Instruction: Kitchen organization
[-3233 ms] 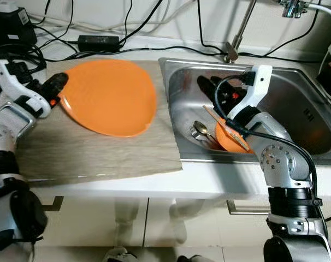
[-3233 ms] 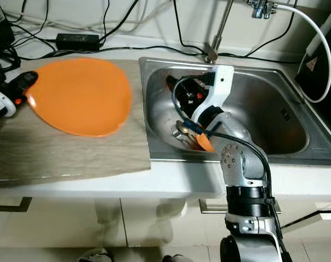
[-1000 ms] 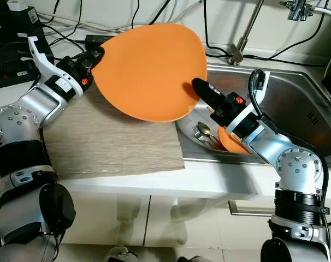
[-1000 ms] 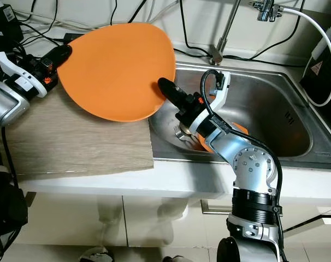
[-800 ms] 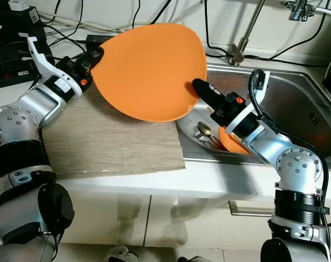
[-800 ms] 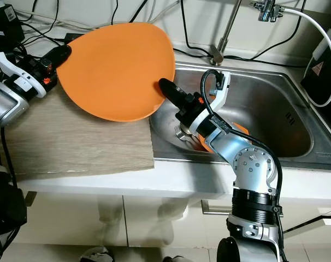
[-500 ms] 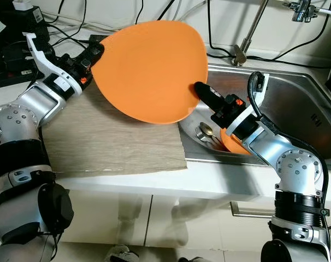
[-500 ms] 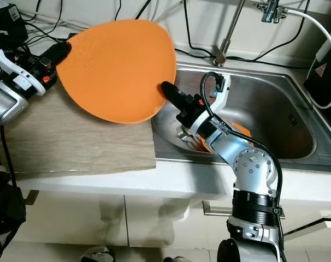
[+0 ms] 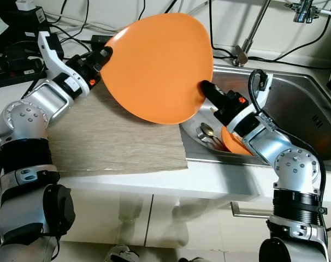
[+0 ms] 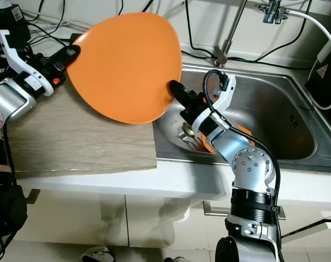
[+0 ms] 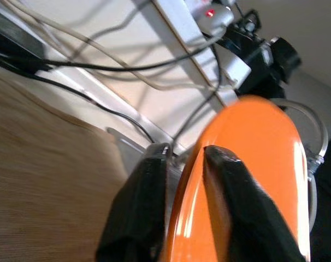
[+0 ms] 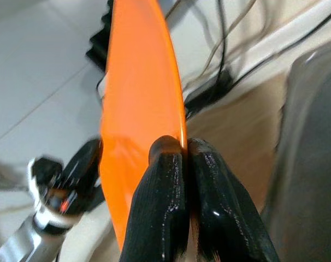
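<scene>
A large orange plate hangs tilted in the air over the seam between the counter mat and the sink. My left gripper is shut on its far left rim; in the left wrist view the two black fingers straddle the plate's edge. My right gripper reaches in above the sink and is shut on the plate's lower right rim. In the right wrist view its fingertips pinch the thin orange edge.
A beige mat covers the counter below the plate. The steel sink holds an orange bowl and a spoon and fork. A faucet stands behind it. Cables and a black device line the back wall.
The plate, earlier flat on the mat in my left gripper, is lifted, tilted and carried right. My right gripper moved across and closed on its right rim.
</scene>
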Robot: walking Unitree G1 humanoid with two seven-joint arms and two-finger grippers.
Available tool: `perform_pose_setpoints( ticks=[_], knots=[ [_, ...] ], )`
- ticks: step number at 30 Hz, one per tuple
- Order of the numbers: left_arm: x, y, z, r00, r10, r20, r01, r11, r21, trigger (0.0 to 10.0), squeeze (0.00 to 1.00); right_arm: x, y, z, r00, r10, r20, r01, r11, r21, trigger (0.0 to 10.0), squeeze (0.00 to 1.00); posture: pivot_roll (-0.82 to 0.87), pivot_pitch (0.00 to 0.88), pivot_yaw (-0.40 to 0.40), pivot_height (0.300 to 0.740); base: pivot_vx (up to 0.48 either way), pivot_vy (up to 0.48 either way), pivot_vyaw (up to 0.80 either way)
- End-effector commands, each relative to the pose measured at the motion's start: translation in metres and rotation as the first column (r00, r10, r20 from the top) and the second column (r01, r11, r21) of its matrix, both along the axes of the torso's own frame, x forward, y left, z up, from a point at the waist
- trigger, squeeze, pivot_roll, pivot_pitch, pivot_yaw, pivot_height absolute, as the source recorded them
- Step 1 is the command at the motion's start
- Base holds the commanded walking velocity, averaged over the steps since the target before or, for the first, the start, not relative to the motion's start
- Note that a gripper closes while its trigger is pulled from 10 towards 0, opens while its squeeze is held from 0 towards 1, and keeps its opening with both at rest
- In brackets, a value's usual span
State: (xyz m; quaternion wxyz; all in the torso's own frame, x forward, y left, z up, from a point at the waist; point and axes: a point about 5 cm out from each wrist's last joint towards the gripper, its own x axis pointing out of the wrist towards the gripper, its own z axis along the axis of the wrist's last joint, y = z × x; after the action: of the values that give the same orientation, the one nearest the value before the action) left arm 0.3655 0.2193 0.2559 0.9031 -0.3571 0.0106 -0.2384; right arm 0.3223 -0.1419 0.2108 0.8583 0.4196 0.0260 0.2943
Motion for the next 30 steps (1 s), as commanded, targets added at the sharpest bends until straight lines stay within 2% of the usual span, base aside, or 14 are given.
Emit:
perform_pose_setpoints(
  ticks=[1, 4, 5, 6, 10, 12, 13, 14, 16, 19, 21, 23, 27, 30],
  knots=[
    [0.002, 0.003, 0.002, 0.999, 0.043, 0.003, -0.043, 0.999, 0.019, 10.0, 1.00, 0.004, -0.019, 0.017, 0.994, -0.090, 0.063, 0.088, 0.995, 0.038, 0.0, 0.00, 0.02, 0.015, -0.066, 0.740, 0.000, 0.000, 0.00],
    [0.003, 0.007, 0.004, 0.996, 0.081, 0.029, -0.082, 0.996, 0.038, 10.0, 1.00, 0.006, -0.032, 0.020, 0.988, -0.140, 0.071, 0.137, 0.989, 0.049, 0.0, 0.00, 0.02, 0.015, -0.065, 0.740, 0.000, 0.000, 0.00],
    [0.003, 0.007, 0.005, 0.995, 0.088, 0.041, -0.089, 0.995, 0.035, 10.0, 0.44, 0.007, -0.035, 0.021, 0.986, -0.153, 0.072, 0.150, 0.987, 0.050, 0.0, 0.00, 0.02, 0.015, -0.064, 0.740, 0.000, 0.000, 0.00],
    [0.003, 0.008, 0.006, 0.995, 0.092, 0.050, -0.093, 0.995, 0.026, 10.0, 0.00, 0.007, -0.039, 0.022, 0.983, -0.167, 0.073, 0.164, 0.985, 0.049, 0.0, 0.00, 0.02, 0.015, -0.064, 0.740, 0.000, 0.000, 0.00],
    [0.002, 0.006, 0.010, 0.989, 0.100, 0.107, -0.107, 0.992, 0.060, 10.0, 0.00, 0.009, -0.053, 0.023, 0.971, -0.228, 0.070, 0.226, 0.974, 0.035, 0.0, 0.00, 0.02, 0.016, -0.062, 0.740, 0.000, 0.000, 0.00],
    [-0.001, -0.003, 0.007, 0.986, 0.048, 0.157, -0.079, 0.977, 0.197, 10.0, 0.00, 0.010, -0.065, 0.023, 0.958, -0.279, 0.069, 0.279, 0.960, -0.002, 0.0, 0.00, 0.02, 0.017, -0.060, 0.740, 0.000, 0.000, 0.00],
    [-0.001, -0.003, 0.007, 0.986, 0.048, 0.157, -0.079, 0.977, 0.197, 10.0, 0.00, 0.010, -0.065, 0.023, 0.958, -0.279, 0.069, 0.279, 0.960, -0.002, 0.0, 0.00, 0.02, 0.017, -0.060, 0.740, 0.000, 0.000, 0.00],
    [-0.006, -0.019, -0.001, 0.975, -0.044, 0.217, -0.045, 0.919, 0.391, 10.0, 0.00, 0.011, -0.079, 0.022, 0.940, -0.335, 0.061, 0.339, 0.937, -0.083, 0.0, 0.00, 0.01, 0.018, -0.054, 0.740, 0.000, 0.000, 0.00],
    [-0.010, -0.033, -0.009, 0.958, -0.119, 0.260, -0.036, 0.853, 0.521, 10.0, 0.00, 0.011, -0.089, 0.019, 0.924, -0.378, 0.055, 0.382, 0.909, -0.167, 0.0, 0.00, 0.00, 0.020, -0.049, 0.740, 0.000, 0.000, 0.00],
    [-0.020, -0.053, -0.014, 0.929, -0.247, 0.274, 0.053, 0.825, 0.563, 10.0, 0.00, 0.009, -0.102, 0.020, 0.904, -0.424, 0.058, 0.426, 0.879, -0.214, 0.0, 0.00, 0.00, 0.022, -0.043, 0.740, 0.000, 0.000, 0.00],
    [-0.033, -0.068, -0.014, 0.884, -0.374, 0.279, 0.161, 0.805, 0.571, 10.0, 0.00, 0.007, -0.112, 0.020, 0.887, -0.455, 0.072, 0.457, 0.849, -0.266, 0.0, 0.00, -0.01, 0.023, -0.037, 0.740, 0.000, 0.000, 0.00],
    [-0.046, -0.082, -0.018, 0.827, -0.498, 0.263, 0.260, 0.751, 0.607, 10.0, 0.00, 0.003, -0.125, 0.019, 0.869, -0.487, 0.083, 0.485, 0.810, -0.329, 0.0, 0.00, -0.01, 0.024, -0.034, 0.740, 0.000, 0.000, 0.00],
    [-0.053, -0.088, -0.024, 0.789, -0.558, 0.257, 0.302, 0.716, 0.629, 10.0, 0.00, 0.001, -0.134, 0.014, 0.857, -0.508, 0.083, 0.498, 0.778, -0.382, 0.0, 0.00, -0.02, 0.024, -0.033, 0.740, 0.000, 0.000, 0.00],
    [-0.054, -0.092, -0.026, 0.792, -0.554, 0.256, 0.291, 0.712, 0.639, 10.0, 0.00, 0.002, -0.137, 0.009, 0.853, -0.517, 0.071, 0.499, 0.768, -0.401, 0.0, 0.00, -0.02, 0.022, -0.034, 0.740, 0.000, 0.000, 0.00]
  ],
)
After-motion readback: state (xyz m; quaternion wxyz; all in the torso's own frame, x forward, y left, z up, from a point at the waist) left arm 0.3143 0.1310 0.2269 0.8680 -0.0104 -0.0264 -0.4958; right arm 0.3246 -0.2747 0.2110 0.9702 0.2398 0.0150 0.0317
